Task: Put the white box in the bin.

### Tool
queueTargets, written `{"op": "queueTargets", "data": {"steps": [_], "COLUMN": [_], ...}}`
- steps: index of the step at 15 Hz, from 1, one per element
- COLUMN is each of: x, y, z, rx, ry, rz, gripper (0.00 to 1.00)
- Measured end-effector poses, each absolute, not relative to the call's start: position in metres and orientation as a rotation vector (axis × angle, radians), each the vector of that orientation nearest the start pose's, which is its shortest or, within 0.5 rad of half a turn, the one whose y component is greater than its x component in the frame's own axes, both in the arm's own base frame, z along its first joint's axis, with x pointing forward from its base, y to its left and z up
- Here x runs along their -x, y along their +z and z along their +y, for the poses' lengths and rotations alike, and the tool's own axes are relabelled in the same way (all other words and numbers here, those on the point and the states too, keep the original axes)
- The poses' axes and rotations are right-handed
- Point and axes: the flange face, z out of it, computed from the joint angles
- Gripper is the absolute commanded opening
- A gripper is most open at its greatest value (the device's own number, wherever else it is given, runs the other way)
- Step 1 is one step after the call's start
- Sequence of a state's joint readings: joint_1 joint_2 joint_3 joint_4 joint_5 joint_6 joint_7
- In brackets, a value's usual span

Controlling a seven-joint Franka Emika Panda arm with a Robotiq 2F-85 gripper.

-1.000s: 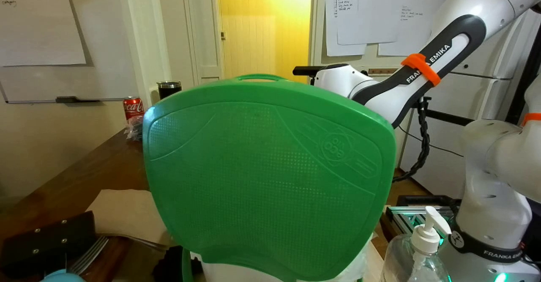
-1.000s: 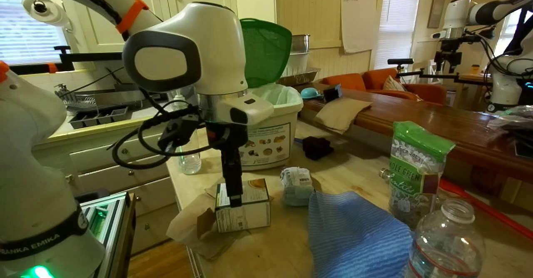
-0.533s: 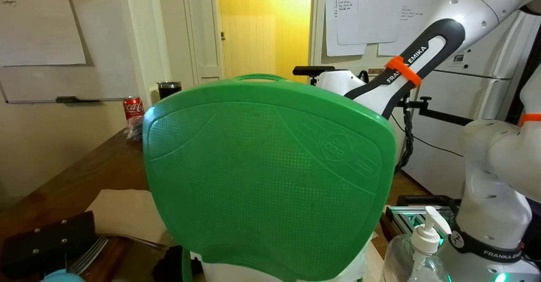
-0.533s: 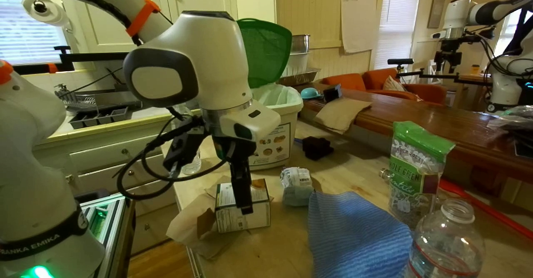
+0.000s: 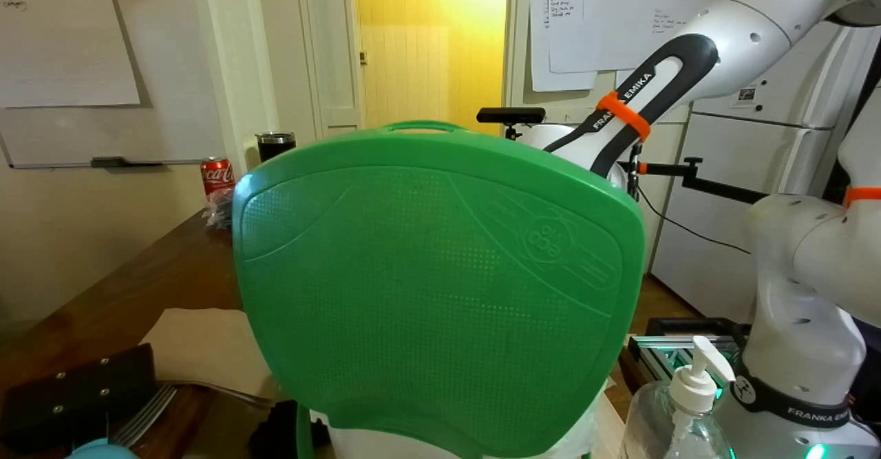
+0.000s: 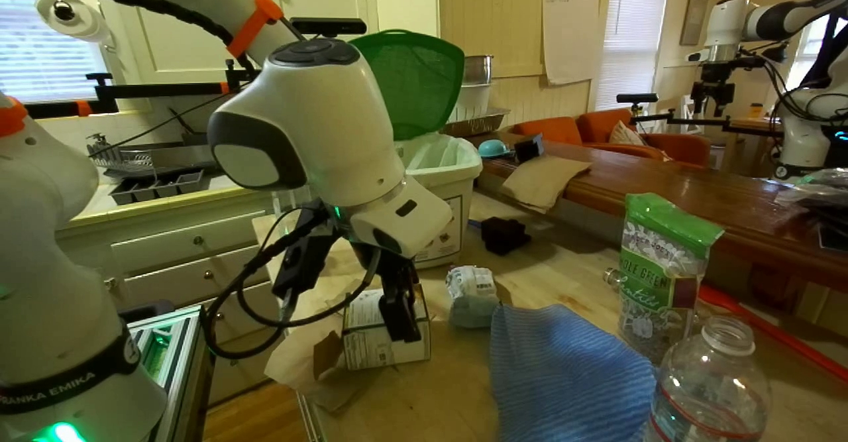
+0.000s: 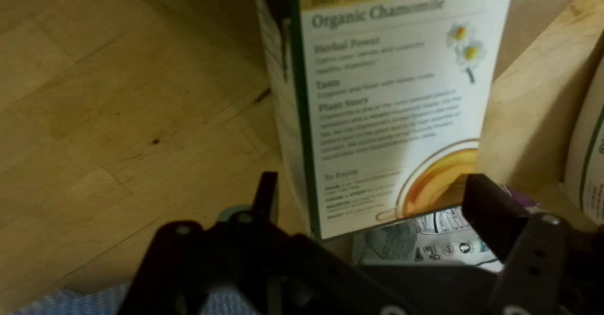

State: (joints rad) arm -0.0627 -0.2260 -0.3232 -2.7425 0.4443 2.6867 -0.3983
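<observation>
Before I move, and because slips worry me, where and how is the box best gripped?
Likely from above, gripper across the box at the middle of its long sides: it lies broad face up, those sides look parallel, and the open gripper seems wide enough.

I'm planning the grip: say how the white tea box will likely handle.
The white box looks like thin printed card: probably light, though its contents are hidden. Its flat sides should hold shape but may dent if squeezed hard. Lying flat, it seems unlikely to roll.
</observation>
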Motion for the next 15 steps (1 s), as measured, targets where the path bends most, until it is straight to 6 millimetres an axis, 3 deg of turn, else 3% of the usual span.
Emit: {"op": "queueTargets", "data": {"steps": [6,15], "x": [-0.366,-0.367], "y": [0.287,0.277], "z": [-0.158,-0.152], "rx": [2.723,2.740], "ry": [-0.398,-0.372], "rz": [0.631,0.565], "gripper": [1.00,1.00]}}
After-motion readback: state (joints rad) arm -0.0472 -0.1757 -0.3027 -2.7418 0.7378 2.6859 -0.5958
